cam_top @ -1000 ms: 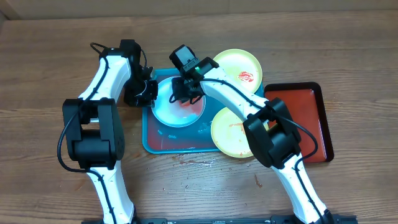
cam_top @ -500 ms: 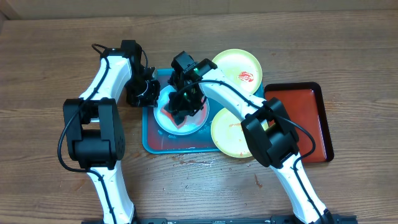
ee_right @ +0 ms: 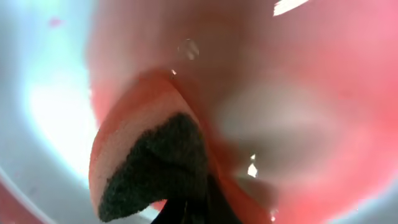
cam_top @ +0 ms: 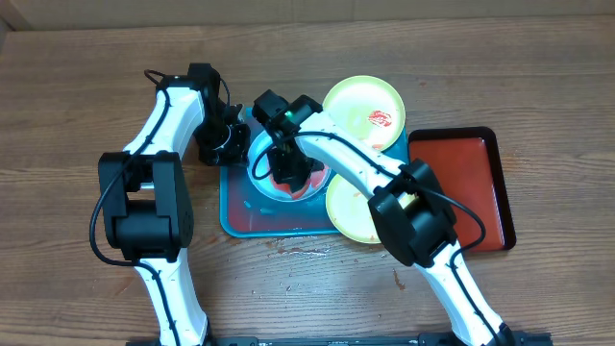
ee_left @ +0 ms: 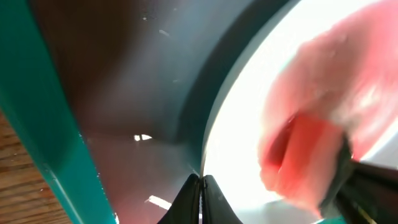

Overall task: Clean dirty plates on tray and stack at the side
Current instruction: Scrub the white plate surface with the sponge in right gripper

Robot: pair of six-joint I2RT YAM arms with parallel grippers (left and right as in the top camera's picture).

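The light-blue-rimmed plate [cam_top: 264, 165] lies in the teal tray [cam_top: 242, 219]. My left gripper [cam_top: 229, 144] is shut on the plate's left rim, seen pinched between the fingers in the left wrist view [ee_left: 200, 182]. My right gripper [cam_top: 289, 175] is shut on a red sponge [ee_right: 134, 134] with a dark scouring side and presses it on the plate [ee_right: 50, 106]. The sponge also shows in the left wrist view [ee_left: 305, 155]. One yellow-green plate [cam_top: 363, 104] with a red sauce smear overlaps the tray's back right corner. Another [cam_top: 354, 210] overlaps the tray's right edge.
A smaller dark red-and-black tray [cam_top: 473, 183] lies on the right of the wooden table. Wet spots [cam_top: 293, 250] sit on the table just in front of the teal tray. The teal tray's rim [ee_left: 37, 124] is close to the left fingers.
My right gripper has slid the sponge from the plate's far side toward its middle and near side. My left gripper has kept its hold on the rim.
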